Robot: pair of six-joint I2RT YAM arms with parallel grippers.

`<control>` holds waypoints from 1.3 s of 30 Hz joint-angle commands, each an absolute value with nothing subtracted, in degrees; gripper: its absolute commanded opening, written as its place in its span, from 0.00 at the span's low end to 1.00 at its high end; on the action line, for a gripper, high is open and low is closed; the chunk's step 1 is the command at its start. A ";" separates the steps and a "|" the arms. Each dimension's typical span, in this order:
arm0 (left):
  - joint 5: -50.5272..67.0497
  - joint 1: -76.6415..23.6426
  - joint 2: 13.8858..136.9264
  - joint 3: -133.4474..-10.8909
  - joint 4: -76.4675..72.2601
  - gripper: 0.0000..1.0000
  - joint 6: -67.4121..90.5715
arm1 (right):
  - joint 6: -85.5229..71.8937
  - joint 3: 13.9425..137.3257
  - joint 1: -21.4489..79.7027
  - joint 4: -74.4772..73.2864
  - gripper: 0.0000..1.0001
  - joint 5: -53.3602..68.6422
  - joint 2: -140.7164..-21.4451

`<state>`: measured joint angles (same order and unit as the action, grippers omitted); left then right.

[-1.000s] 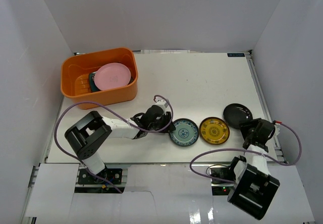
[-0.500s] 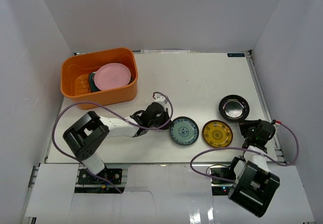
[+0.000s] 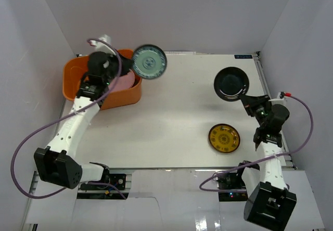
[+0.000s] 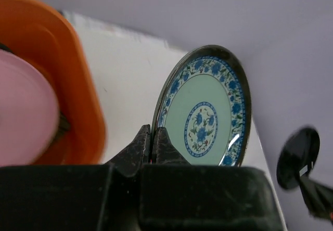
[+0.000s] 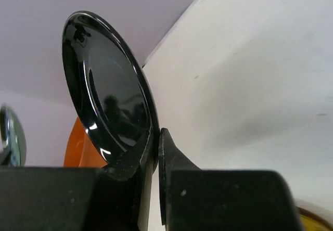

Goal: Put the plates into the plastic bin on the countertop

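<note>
A small blue-patterned plate (image 3: pixel 149 62) hangs on edge in the air by the right end of the orange plastic bin (image 3: pixel 73 85), my left gripper (image 3: pixel 133 64) shut on its rim. In the left wrist view this plate (image 4: pixel 205 119) stands upright in the jaws of the gripper (image 4: pixel 154 137), with the bin (image 4: pixel 78 85) and a pink plate (image 4: pixel 23 116) to its left. My right gripper (image 3: pixel 246 100) is shut on the rim of a black round plate (image 3: pixel 231 82), held tilted above the countertop (image 3: pixel 192 101). A yellow-patterned plate (image 3: pixel 224 138) lies flat at the front right.
The pink plate (image 3: pixel 124 80) leans inside the bin, partly hidden by my left arm. White walls close in the back and both sides. A purple cable (image 3: pixel 31 137) loops from the left arm, and another trails from the right arm.
Both grippers closed on plates and lifted them off the table. The left arm swung the blue-patterned plate up and back to the bin. The right arm raised the black plate.
</note>
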<state>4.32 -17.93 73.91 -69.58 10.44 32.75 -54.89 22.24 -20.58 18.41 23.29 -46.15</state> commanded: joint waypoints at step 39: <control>34.34 -5.97 61.18 -55.82 21.00 0.79 28.57 | -40.08 51.33 36.03 14.77 0.08 15.90 -74.88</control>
<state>24.99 -4.45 60.34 -60.84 16.16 31.05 -40.95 48.62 35.27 12.95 13.91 -75.20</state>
